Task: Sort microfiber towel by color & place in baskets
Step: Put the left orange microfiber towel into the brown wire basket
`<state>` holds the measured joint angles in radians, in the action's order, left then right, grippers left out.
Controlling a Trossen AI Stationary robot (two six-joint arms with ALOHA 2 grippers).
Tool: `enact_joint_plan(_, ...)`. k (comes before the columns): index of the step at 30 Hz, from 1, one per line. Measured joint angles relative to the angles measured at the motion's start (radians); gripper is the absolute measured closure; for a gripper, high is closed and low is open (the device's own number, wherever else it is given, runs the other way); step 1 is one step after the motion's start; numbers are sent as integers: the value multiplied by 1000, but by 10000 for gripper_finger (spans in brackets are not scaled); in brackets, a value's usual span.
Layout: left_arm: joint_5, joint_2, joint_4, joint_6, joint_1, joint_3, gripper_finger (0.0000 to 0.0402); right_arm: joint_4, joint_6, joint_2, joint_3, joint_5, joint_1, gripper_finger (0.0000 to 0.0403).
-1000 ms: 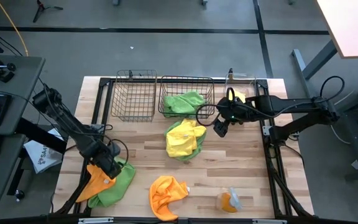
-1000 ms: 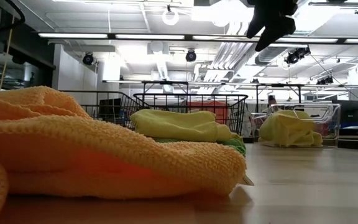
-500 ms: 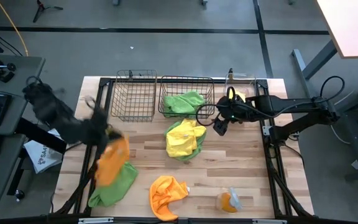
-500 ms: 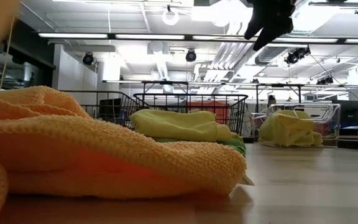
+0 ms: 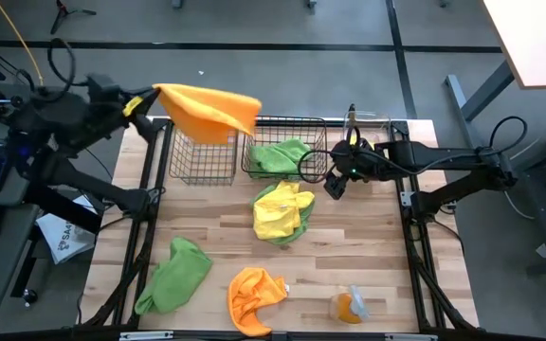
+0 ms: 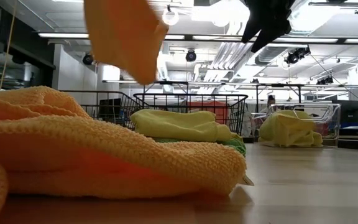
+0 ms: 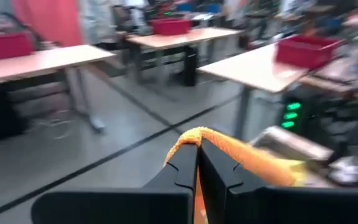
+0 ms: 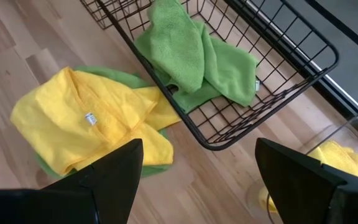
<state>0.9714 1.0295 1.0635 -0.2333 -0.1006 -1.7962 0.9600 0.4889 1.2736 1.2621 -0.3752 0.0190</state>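
My left gripper (image 5: 143, 102) is high above the table's far-left corner, shut on an orange towel (image 5: 209, 112) that spreads in the air over the narrow wire basket (image 5: 205, 156). In the low view this towel (image 6: 126, 37) shows up high. My right gripper (image 5: 335, 185) hovers open beside the wide wire basket (image 5: 322, 156), which holds a green towel (image 8: 197, 56). The clear bin (image 5: 379, 121) holds a yellow towel (image 8: 337, 155). On the table lie a green towel (image 5: 173, 277), an orange towel (image 5: 254, 296) and a yellow towel (image 5: 282, 213) on top of a green one. My left gripper pinches the orange towel between its two shut fingers (image 7: 182, 171) by an end of the cloth (image 7: 188, 138). The fingers lie about level, pointing toward the table's right. The towel is lifted clear and streams out from the fingers over the narrow basket.
A small orange thing (image 5: 349, 305) lies near the table's near-right edge. The three containers stand in a row along the far edge. Bare wood shows between the green towel and the yellow pile, and on the right side of the table.
My left gripper has risen quickly from the near-left part of the table and swung toward the far-left corner, carrying the orange towel. The towel has come off the green towel, which stays on the table, and now flies out over the narrow basket.
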Motion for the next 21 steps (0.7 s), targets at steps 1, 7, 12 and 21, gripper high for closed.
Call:
enact_joint_plan(1, -2, 2, 18, -1, 31, 0, 401, 0, 0, 0, 0, 0, 1, 96)
enact_joint_plan(7, -123, 66, 173, -65, 204, 1, 401, 0, -1, 0, 0, -7, 1, 96)
enact_joint_plan(12, -275, 151, 137, -56, 284, 68, 401, 0, -1, 0, 0, -19, 1, 96)
enact_joint_plan(21, -261, 250, -26, 87, 409, 180, 401, 0, -1, 0, 0, -25, 1, 96)
